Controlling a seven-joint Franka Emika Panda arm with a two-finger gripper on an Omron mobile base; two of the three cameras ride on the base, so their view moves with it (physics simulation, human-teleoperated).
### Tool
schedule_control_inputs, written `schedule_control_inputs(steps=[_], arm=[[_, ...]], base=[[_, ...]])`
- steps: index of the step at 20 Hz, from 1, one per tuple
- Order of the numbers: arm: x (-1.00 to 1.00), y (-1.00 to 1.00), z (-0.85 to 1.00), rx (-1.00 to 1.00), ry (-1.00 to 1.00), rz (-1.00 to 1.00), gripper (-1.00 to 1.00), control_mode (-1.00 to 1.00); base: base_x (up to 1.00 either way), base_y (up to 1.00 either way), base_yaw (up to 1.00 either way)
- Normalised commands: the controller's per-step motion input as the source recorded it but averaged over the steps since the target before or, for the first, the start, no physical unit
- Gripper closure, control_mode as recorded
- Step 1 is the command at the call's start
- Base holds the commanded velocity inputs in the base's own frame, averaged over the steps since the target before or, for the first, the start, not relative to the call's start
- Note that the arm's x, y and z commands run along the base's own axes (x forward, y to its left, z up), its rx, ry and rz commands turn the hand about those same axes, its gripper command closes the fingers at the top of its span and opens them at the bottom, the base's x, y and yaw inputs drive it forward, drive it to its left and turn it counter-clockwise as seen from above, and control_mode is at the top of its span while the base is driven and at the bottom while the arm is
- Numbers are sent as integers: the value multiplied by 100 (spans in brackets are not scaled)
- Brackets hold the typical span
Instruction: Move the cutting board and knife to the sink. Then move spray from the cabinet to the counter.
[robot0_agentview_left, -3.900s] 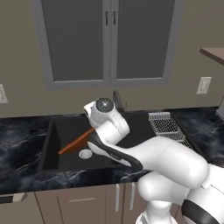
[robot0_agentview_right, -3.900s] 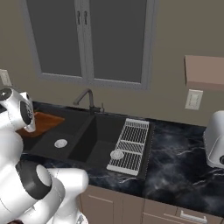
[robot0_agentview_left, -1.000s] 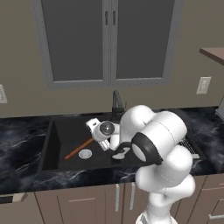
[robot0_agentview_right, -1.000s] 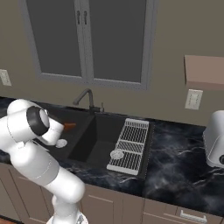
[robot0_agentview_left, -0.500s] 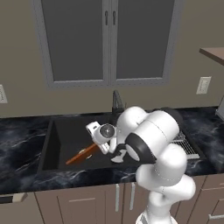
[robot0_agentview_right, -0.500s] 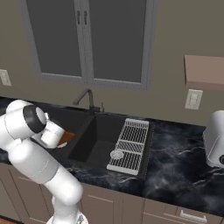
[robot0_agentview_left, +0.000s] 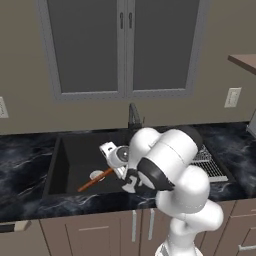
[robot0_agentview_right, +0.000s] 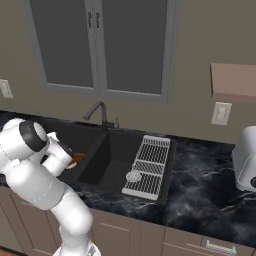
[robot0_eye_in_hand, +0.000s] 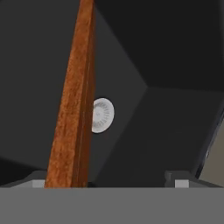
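Note:
The cutting board (robot0_eye_in_hand: 74, 109) shows edge-on in the hand view as a long reddish-brown slab. It leans inside the black sink (robot0_eye_in_hand: 175, 122), over the round silver drain (robot0_eye_in_hand: 104, 114). My gripper (robot0_eye_in_hand: 107, 181) is open, and the board's near end stands just inside one fingertip (robot0_eye_in_hand: 38, 183), well clear of the other. From the left base view the board (robot0_agentview_left: 94, 181) slants down from my gripper (robot0_agentview_left: 116, 166) to the sink (robot0_agentview_left: 70, 160) floor. A corner of the board (robot0_agentview_right: 76, 158) peeks past the arm. The knife and the spray are out of view. The brown cabinet (robot0_agentview_right: 232, 82) hangs at the right.
A dark faucet (robot0_agentview_right: 98, 112) rises behind the basin. A white dish rack (robot0_agentview_right: 150, 165) lies on the sink's right side. The black marble counter (robot0_agentview_right: 210, 185) carries a white appliance (robot0_agentview_right: 246, 159) at the far right. Grey glass-fronted doors (robot0_agentview_left: 125, 45) hang above.
The fingers have spread from shut to wide apart and let go of the board. The board's far end has sunk lower into the basin. The arm has drawn back toward the front of the sink.

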Motion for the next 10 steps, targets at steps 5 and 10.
schedule_control_inputs(steps=[5,10], arm=[[-34,-1,9,0,7,-1,-100,-100],[-42,0,44,0,24,-6,-100,-100]], base=[[0,0,0],[0,0,0]])
